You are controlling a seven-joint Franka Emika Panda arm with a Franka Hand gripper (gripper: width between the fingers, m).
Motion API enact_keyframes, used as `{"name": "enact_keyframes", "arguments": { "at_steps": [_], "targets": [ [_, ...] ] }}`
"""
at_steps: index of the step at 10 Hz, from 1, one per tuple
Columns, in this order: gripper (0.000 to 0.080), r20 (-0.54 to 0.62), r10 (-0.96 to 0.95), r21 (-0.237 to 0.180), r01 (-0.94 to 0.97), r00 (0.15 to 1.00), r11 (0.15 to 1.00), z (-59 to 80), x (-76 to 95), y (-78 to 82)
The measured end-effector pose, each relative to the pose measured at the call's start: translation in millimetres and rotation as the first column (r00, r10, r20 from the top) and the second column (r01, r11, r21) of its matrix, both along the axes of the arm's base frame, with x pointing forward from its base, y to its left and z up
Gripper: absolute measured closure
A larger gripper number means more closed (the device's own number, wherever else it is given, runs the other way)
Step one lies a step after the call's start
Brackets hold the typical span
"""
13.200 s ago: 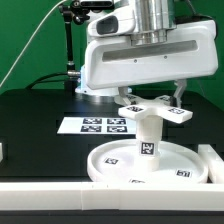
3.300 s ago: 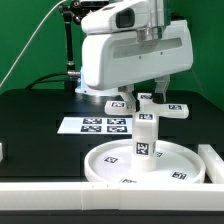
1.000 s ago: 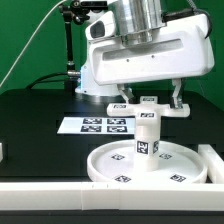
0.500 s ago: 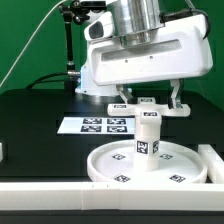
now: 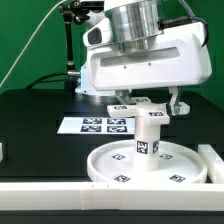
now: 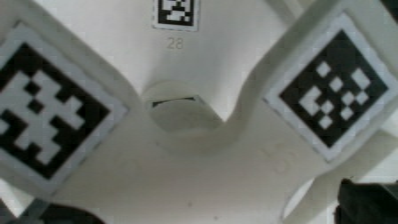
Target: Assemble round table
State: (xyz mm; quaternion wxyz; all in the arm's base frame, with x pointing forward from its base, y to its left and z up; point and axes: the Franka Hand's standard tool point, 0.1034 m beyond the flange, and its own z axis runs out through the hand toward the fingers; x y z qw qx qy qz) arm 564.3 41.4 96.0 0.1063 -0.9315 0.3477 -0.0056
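Open around the cross-shaped piece [image 5: 147,107] atop the leg [image 5: 148,140], jaws hang over a black table [image 5: 40,125], green wall [image 5: 30,40] behind.

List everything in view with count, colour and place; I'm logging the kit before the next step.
Round disc: one, white, on the black table, near the front.
Cylinder leg: one, white, tagged, upright on the disc's middle.
Cross-shaped piece: one, white, tagged, on top of the leg.
Marker board: one, white with black squares, flat behind the disc.
Straight-edged bar: one, white, along the front edge.
Table: one, black.
End effector: one, white, at the cross-shaped piece; jaws open.
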Motion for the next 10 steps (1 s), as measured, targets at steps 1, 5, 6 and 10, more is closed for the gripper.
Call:
{"name": "enact_keyframes", "arguments": {
  "at_steps": [1,5,6,10],
  "targets": [
    [0.016,0.003,0.001,-0.002,-0.001,1.0,1.0,0.2,0.3,-0.3],
    [0.0343,0.018,0.044,-0.011,-0.044,0.999,0.999,-1.2,-0.5,-4.6],
    [0.0343,0.016,0.034,-0.009,-0.034,0.999,0.999,-1.3,-0.6,-4.4],
    [0.0341,0.01,-0.331,0.064,0.33,0.943,0.942,-2.1,-1.3,-4.7]
  ]
}}
